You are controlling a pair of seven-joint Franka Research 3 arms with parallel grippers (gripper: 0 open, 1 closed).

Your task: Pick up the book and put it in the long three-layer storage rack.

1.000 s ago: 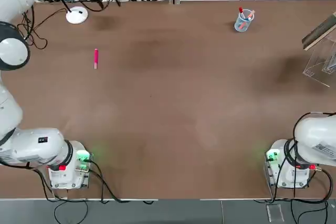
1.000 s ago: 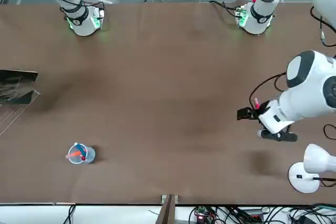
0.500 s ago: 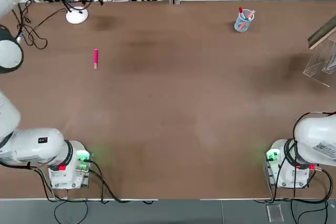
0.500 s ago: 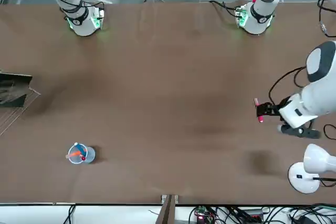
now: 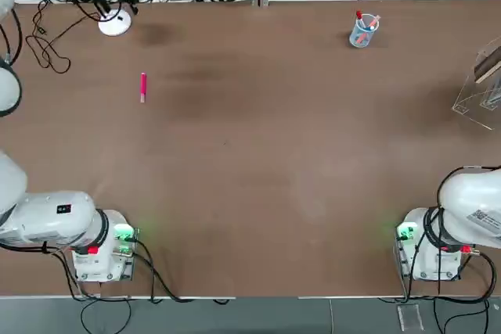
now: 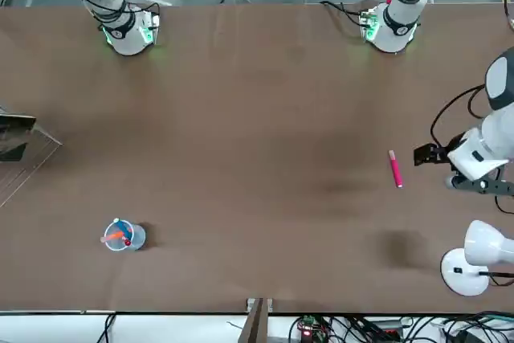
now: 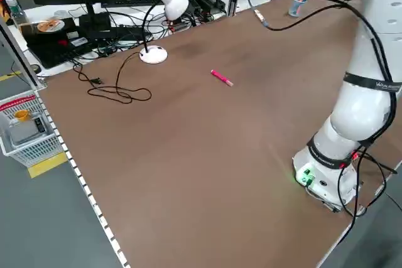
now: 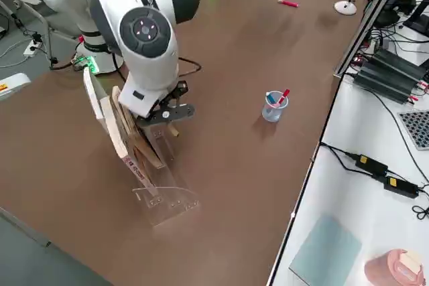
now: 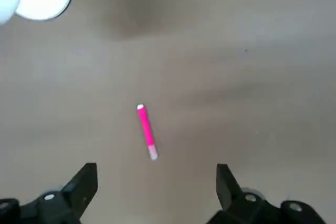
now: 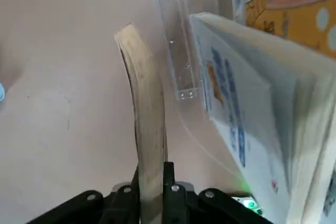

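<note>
Now | right claw (image 10: 153,169) gripping book (image 10: 145,98) by rack (image 10: 181,59) | left claw (image 9: 156,166) wide over brown table (image 5: 258,162)

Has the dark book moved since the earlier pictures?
Yes. In the top view, the book has shifted to the robot's right, judged against the clear rack's corner.

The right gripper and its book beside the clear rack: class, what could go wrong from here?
The right gripper grips the book near one end, so it might swing or slip as it is lowered.

The clear rack already holds other books, which lean; the new one could catch on them or knock them over.

The rack's see-through panels are hard to make out, so the book might strike an edge.
</note>
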